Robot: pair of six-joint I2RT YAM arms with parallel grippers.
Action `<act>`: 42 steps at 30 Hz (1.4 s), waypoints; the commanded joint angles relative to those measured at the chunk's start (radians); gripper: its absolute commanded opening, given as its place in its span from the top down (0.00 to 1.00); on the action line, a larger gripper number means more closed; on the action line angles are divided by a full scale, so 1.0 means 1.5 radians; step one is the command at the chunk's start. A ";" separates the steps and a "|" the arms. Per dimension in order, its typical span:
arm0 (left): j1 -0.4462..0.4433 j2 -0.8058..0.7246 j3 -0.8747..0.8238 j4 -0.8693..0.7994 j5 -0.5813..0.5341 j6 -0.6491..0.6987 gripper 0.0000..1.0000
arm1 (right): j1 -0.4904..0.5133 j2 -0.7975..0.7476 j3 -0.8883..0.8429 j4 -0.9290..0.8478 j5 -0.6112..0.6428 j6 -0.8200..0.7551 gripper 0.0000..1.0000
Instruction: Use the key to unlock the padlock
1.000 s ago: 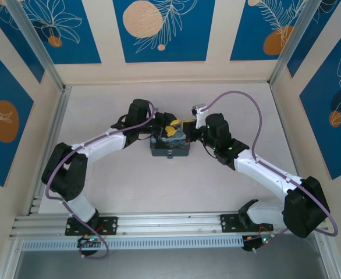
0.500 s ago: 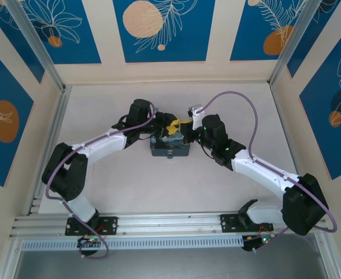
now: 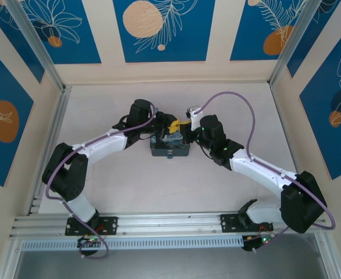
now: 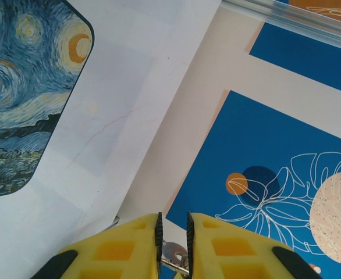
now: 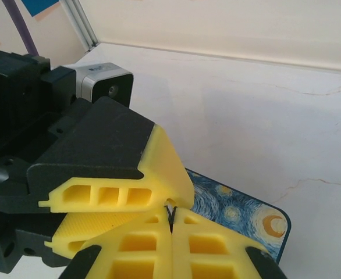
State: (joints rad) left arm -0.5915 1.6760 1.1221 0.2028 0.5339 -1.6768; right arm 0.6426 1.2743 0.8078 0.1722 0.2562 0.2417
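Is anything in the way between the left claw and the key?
Nothing visible does. A silvery piece, likely the key, sits between the left claw's nearly closed fingers; the right claw's tips touch that claw.

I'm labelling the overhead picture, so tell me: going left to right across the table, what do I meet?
In order: left arm's elbow → painted tin → right arm's elbow.

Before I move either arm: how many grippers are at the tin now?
2: the left gripper at the far edge of the tin, the right gripper just to its right, tips together. What's between them is hidden.
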 commanded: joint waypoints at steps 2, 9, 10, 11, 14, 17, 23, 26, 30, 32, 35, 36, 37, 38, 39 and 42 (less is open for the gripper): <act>-0.015 -0.015 0.020 0.024 0.010 -0.006 0.84 | 0.007 0.007 0.000 0.028 0.014 -0.016 1.00; -0.016 -0.010 0.023 0.027 0.010 -0.008 0.90 | 0.009 0.009 -0.002 0.031 0.014 -0.018 1.00; -0.016 -0.009 0.023 0.029 0.011 -0.009 0.88 | 0.011 0.010 -0.001 0.030 0.017 -0.020 1.00; -0.017 -0.010 0.023 0.030 0.012 -0.009 0.85 | 0.013 0.010 0.000 0.031 0.022 -0.023 1.00; -0.019 -0.010 0.025 0.029 0.014 -0.009 0.77 | 0.019 0.013 0.000 0.035 0.033 -0.032 1.00; -0.019 -0.010 0.026 0.030 0.013 -0.010 0.77 | 0.026 0.017 0.001 0.039 0.044 -0.046 1.00; -0.021 -0.008 0.029 0.033 0.013 -0.010 0.84 | 0.037 0.023 0.004 0.040 0.055 -0.068 1.00; -0.020 -0.008 0.030 0.035 0.013 -0.010 0.88 | 0.040 0.025 0.003 0.041 0.059 -0.074 1.00; -0.021 -0.005 0.030 0.042 0.013 -0.010 0.97 | 0.042 0.025 -0.001 0.044 0.060 -0.074 1.00; -0.022 -0.002 0.030 0.045 0.014 -0.010 1.00 | 0.042 0.023 0.000 0.042 0.055 -0.072 1.00; -0.021 0.005 0.029 0.053 0.014 -0.006 1.00 | 0.035 0.013 0.003 0.026 0.050 -0.044 0.87; -0.021 0.008 0.030 0.055 0.013 0.000 1.00 | 0.027 0.003 0.003 0.016 0.043 -0.025 0.76; -0.021 0.010 0.033 0.055 0.012 0.012 1.00 | 0.014 -0.013 0.002 0.002 0.027 0.003 0.65; -0.020 0.014 0.037 0.050 0.011 0.028 1.00 | -0.007 -0.032 -0.001 -0.013 0.004 0.038 0.59; -0.019 0.017 0.041 0.052 0.009 0.044 1.00 | -0.027 -0.049 -0.006 -0.024 -0.020 0.071 0.56; -0.017 0.027 0.073 0.024 0.009 0.135 1.00 | -0.093 -0.104 -0.020 -0.061 -0.109 0.179 0.51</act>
State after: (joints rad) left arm -0.6083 1.7012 1.1679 0.2337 0.5220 -1.6123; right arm 0.5667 1.2091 0.7929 0.1246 0.2199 0.3256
